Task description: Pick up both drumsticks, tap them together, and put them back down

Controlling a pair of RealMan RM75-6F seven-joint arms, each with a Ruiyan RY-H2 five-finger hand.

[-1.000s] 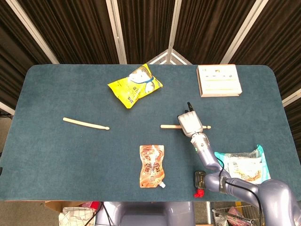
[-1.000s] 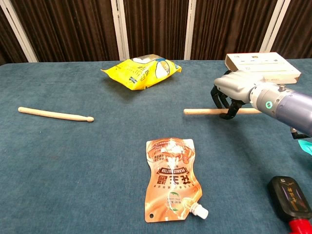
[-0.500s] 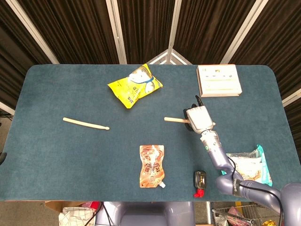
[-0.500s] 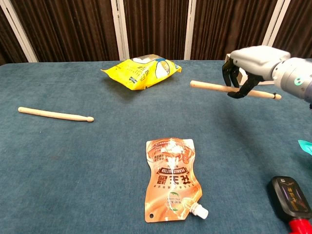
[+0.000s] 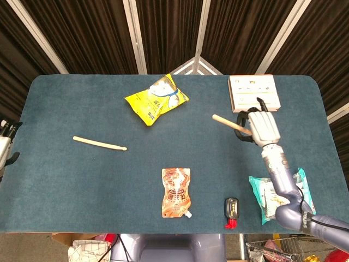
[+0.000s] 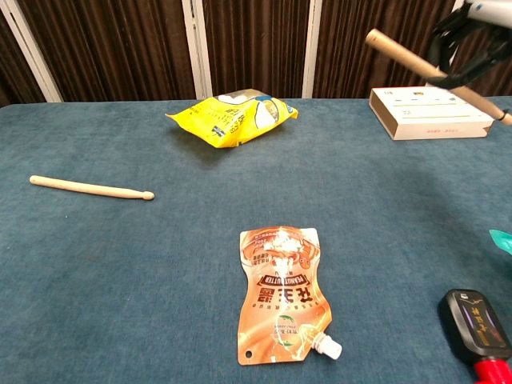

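One wooden drumstick [image 5: 100, 143] [image 6: 90, 188] lies flat on the blue table at the left. The other drumstick [image 5: 226, 122] [image 6: 408, 62] is in the air at the right, tilted, its free end pointing left and up. My right hand [image 5: 260, 126] [image 6: 472, 40] grips it near its middle, high above the table and in front of the white box. Only a sliver of my left hand [image 5: 4, 143] shows at the far left edge of the head view, beyond the table's end, well away from the lying drumstick; how its fingers are set is unclear.
A yellow snack bag [image 5: 156, 100] [image 6: 232, 116] lies at the back centre and a white box [image 5: 253, 93] [image 6: 430, 112] at the back right. An orange pouch [image 5: 176, 192] [image 6: 282, 294] sits front centre, a black bottle with a red cap [image 5: 232, 212] [image 6: 476, 324] and a teal packet [image 5: 278, 196] front right.
My right hand has lifted its drumstick off the table and carried it up and to the right. My left hand has come into view at the left edge.
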